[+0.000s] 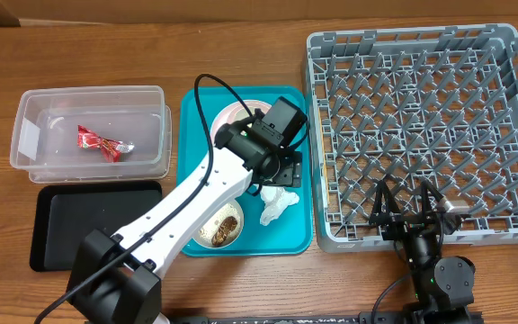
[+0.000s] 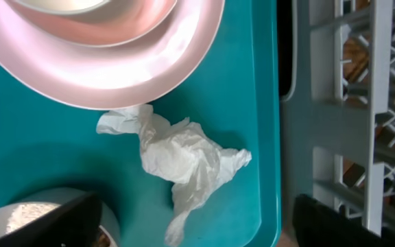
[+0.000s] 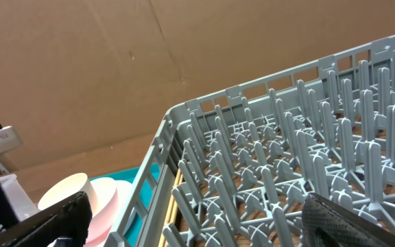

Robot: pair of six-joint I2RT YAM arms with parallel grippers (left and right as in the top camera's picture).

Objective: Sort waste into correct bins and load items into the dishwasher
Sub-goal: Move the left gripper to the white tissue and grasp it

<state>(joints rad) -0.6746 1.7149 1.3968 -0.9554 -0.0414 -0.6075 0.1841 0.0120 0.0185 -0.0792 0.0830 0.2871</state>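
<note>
A crumpled white napkin (image 1: 277,203) lies on the teal tray (image 1: 297,236), also in the left wrist view (image 2: 184,161). My left gripper (image 1: 282,171) hangs open and empty just above it (image 2: 197,230). A pale pink bowl (image 2: 115,68) with a white dish inside sits at the tray's far end (image 1: 232,114). A white bowl with brownish food scraps (image 1: 220,230) sits at the near end. The red wrapper (image 1: 98,142) lies in the clear tub (image 1: 34,117). The black tray (image 1: 61,225) is in front of it. My right gripper (image 1: 408,212) is open over the grey dish rack's (image 1: 421,117) near edge.
The left arm crosses the teal tray from the near left. The rack wall stands close to the right of the teal tray (image 2: 362,103). The right wrist view shows rack pegs (image 3: 286,158) between the open fingers (image 3: 197,219) and the pink bowl with the white dish off to the left.
</note>
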